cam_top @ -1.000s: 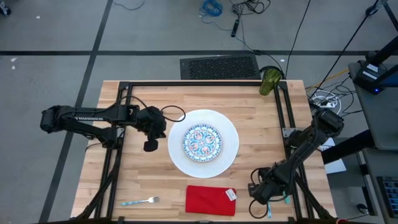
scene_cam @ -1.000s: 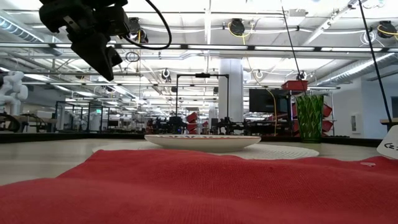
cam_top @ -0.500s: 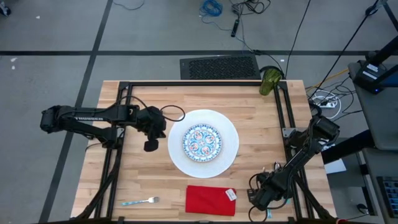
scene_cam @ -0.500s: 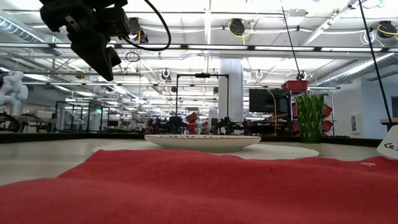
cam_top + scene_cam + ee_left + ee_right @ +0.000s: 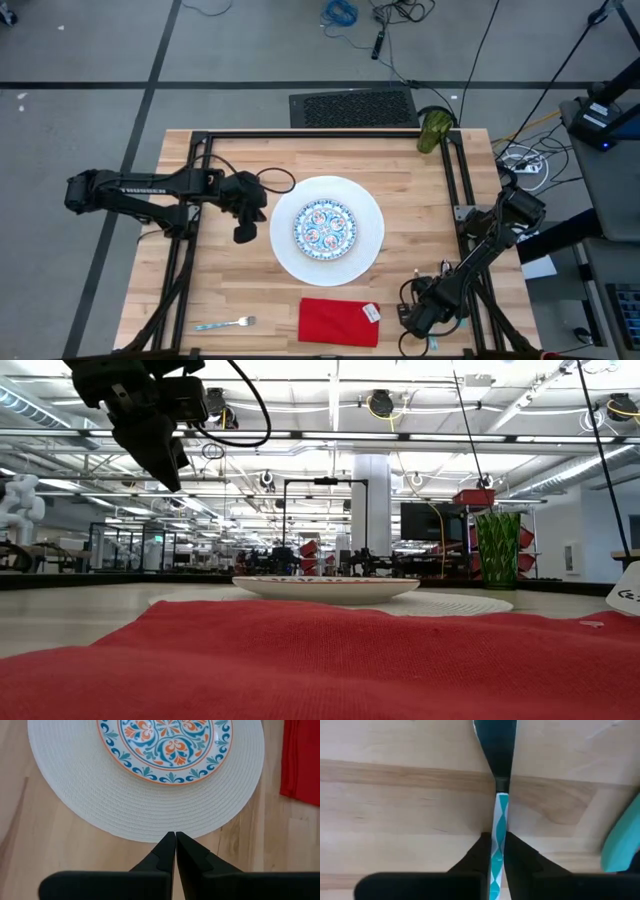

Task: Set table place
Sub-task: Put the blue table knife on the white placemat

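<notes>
Right gripper (image 5: 494,851) clamped on teal-patterned utensil handle (image 5: 498,827).
Left gripper (image 5: 175,839), fingers pressed together, hovers left of white plate (image 5: 80,780).

patterned plate (image 5: 324,228) on white plate (image 5: 369,250) — table (image 5: 250,290) centre

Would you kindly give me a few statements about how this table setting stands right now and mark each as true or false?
1. The small patterned plate sits on the big white plate. True.
2. The red napkin lies under the white plate. False: it lies apart, on the table nearer the front edge.
3. The right gripper is shut on a teal-and-white striped utensil handle. True.
4. The left gripper holds the fork. False: it is shut on nothing beside the white plate; the fork lies on the table.
5. The green cup stands at the table's far right corner. True.
</notes>
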You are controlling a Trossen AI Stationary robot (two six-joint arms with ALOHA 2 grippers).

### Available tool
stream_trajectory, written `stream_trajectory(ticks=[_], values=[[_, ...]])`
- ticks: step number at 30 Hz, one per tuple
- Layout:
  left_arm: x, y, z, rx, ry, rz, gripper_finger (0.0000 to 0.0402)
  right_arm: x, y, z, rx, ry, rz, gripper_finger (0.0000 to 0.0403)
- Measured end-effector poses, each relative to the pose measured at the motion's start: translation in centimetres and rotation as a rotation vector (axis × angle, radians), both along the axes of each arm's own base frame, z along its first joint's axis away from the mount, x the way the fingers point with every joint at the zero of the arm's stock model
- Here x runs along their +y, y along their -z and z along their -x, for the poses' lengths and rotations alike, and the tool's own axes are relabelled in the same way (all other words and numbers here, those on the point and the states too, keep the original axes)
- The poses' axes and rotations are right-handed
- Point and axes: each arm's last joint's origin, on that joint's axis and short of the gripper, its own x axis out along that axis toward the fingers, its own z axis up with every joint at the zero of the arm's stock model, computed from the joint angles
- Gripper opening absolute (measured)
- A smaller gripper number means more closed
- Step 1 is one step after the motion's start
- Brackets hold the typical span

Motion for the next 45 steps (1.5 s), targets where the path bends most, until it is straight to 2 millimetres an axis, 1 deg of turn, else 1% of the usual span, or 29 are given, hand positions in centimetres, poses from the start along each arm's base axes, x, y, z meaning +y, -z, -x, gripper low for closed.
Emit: stream_trajectory(ticks=[3, 5, 8, 11, 13, 15, 19, 22, 28, 31, 33, 35, 38, 45], values=[[0.0, 0.0, 0.0, 0.000, 0.001, 0.000, 0.0000, 0.0, -0.6, 0.0, 0.018, -0.001, 0.019, 0.0020], [0.0, 0.0, 0.0, -0.001, 0.001, -0.001, 0.0000, -0.1, -1.5, 0.0, 0.044, 0.000, 0.061, 0.0015], [0.0, 0.0, 0.0, -0.003, 0.001, -0.001, 0.0000, 0.1, -4.4, -0.6, 0.012, 0.004, 0.053, 0.0012], [0.0, 0.0, 0.0, -0.004, 0.003, -0.003, 0.0000, -0.7, -6.7, -1.3, -0.030, 0.027, 0.068, 0.0012], [0.0, 0.0, 0.0, -0.005, 0.007, -0.005, 0.0000, -1.5, -8.3, -2.0, -0.097, 0.053, 0.053, 0.0012], [0.0, 0.0, 0.0, -0.009, 0.024, -0.017, 0.0000, -2.7, -9.5, -2.7, -0.152, 0.082, 0.051, 0.0012], [0.0, 0.0, -0.1, -0.015, 0.071, -0.049, 0.0000, -5.8, -10.5, -4.7, -0.217, 0.112, 0.052, 0.0012], [0.0, 0.0, -0.1, -0.019, 0.092, -0.063, 0.0000, -8.7, -10.5, -6.5, -0.247, 0.087, 0.069, 0.0012], [0.0, 0.0, -0.1, -0.023, 0.135, -0.091, 0.0000, -16.4, -10.5, -9.8, -0.347, 0.117, 0.171, 0.0012], [0.0, 0.0, -0.1, -0.024, 0.140, -0.094, 0.0000, -20.0, -10.0, -11.3, -0.400, 0.112, 0.193, 0.0012], [0.0, 0.0, 0.0, -0.024, 0.140, -0.095, 0.0000, -21.7, -9.5, -11.9, -0.411, 0.110, 0.205, 0.0012], [0.0, 0.0, 0.0, -0.023, 0.140, -0.094, 0.0000, -23.0, -8.9, -12.4, -0.407, 0.105, 0.197, 0.0012], [0.0, 0.0, -0.1, -0.024, 0.141, -0.095, 0.0000, -24.1, -7.7, -12.8, -0.371, 0.080, 0.193, 0.0012], [0.0, 0.0, 0.0, -0.026, 0.159, -0.107, 0.0000, -24.4, -5.1, -13.9, -0.318, 0.023, 0.167, 0.0012]])
